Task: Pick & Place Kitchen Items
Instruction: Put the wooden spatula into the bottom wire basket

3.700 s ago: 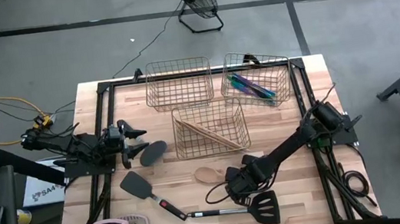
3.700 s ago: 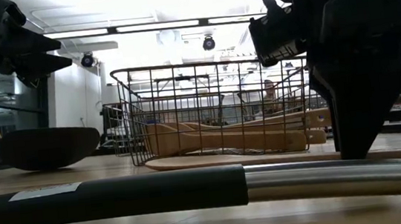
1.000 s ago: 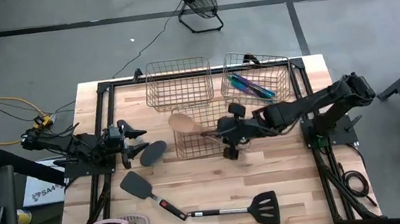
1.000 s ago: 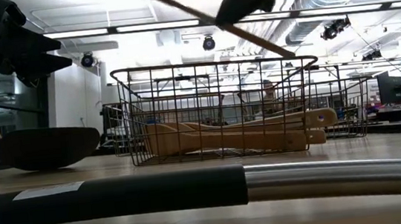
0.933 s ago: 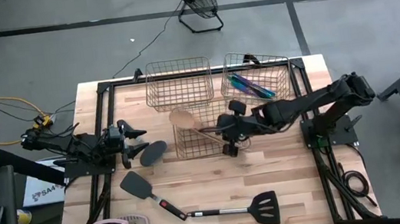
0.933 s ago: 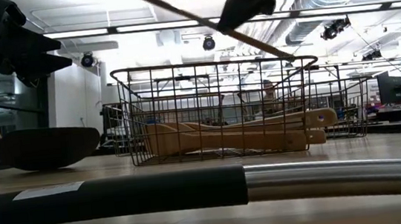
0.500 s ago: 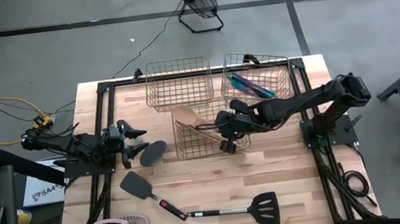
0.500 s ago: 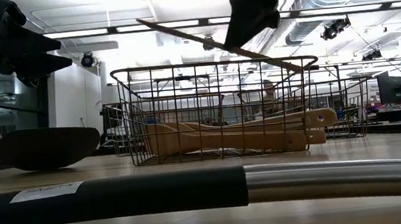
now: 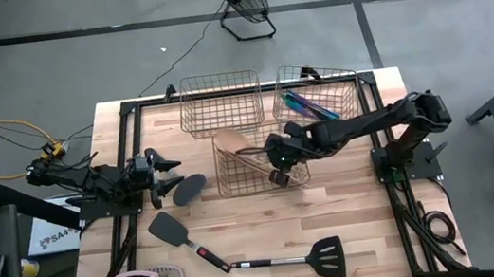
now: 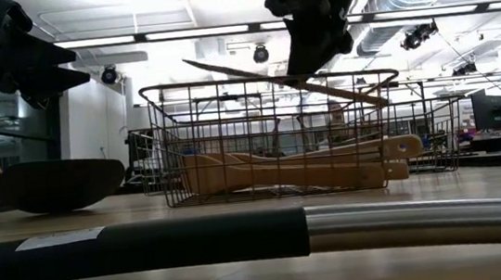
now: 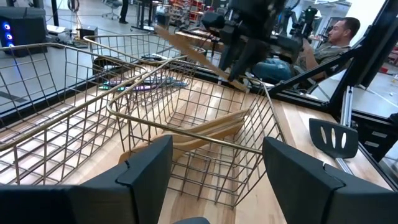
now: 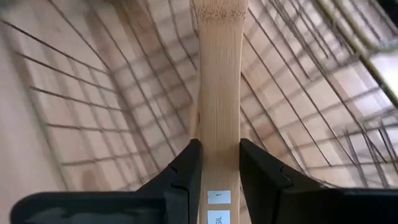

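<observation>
A: From the high view, where does the work stand?
B: The right pincer (image 9: 274, 162) hangs over the near copper basket (image 9: 259, 159), closed on the handle of a pale wooden spoon (image 9: 229, 144) whose bowl sits above the basket's far left corner. The left pincer (image 9: 168, 174) waits at the counter's (image 9: 353, 220) left edge beside a black spoon (image 9: 189, 188), and two black spatulas (image 9: 327, 255) lie on the near part of the counter

A: And the low view?
B: The spoon (image 10: 291, 82) crosses the basket's (image 10: 269, 138) top rim at a slant, handle end lower, with other wooden utensils (image 10: 300, 167) already lying inside

A: The left wrist view?
B: Its own fingers (image 11: 149, 163) stand wide apart with nothing between them. Beyond, the right arm holds the spoon (image 11: 186, 46) just above the wire rim

A: The right wrist view?
B: Both fingers (image 12: 186, 171) pinch the flat handle (image 12: 217, 112) squarely, mesh below

A: So how to finish well?
B: I'd judge it best to lower until the bowl clears the rim, keep the handle in line with the pieces inside, then release low so it neither bounces nor hangs on the wire
</observation>
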### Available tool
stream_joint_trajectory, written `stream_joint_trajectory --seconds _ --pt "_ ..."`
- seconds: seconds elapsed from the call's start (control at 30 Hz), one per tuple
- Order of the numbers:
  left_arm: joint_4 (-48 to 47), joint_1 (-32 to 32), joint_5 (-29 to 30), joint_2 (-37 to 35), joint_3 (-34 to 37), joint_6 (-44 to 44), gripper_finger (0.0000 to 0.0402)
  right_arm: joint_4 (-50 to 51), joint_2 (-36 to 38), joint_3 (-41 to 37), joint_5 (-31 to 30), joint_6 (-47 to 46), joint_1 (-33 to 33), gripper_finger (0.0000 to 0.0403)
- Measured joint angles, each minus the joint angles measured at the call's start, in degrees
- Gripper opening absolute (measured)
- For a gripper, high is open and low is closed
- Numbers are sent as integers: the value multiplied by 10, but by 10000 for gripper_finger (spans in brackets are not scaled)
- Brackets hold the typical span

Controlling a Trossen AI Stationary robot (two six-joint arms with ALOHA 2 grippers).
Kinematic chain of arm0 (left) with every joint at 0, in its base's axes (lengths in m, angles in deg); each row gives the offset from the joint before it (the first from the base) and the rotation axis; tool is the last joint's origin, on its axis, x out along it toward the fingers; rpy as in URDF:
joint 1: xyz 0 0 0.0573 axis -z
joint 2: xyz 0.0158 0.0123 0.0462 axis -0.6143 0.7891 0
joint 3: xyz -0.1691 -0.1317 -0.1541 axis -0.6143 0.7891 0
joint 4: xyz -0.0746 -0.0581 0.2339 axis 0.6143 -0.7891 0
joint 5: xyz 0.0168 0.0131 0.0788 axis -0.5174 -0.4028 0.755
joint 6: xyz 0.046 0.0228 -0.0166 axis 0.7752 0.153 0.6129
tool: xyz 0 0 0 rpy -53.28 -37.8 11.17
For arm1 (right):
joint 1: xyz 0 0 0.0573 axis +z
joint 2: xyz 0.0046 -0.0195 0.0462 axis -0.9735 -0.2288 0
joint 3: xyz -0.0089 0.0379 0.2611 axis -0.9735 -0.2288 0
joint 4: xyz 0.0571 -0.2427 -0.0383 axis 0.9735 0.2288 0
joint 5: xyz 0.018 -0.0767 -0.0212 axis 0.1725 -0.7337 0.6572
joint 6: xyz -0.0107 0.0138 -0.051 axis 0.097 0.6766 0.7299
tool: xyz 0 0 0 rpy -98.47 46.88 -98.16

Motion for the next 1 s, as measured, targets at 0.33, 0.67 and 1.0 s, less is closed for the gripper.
stream_joint_trajectory --seconds 0.33,0.67,1.0 --pt "0 0 0 0 0 0 244 6 0 0 44 -14 -21 84" --pt "0 0 0 0 0 0 244 6 0 0 94 -12 -44 87" --pt "0 0 0 0 0 0 244 4 1 0 159 -51 -69 86"
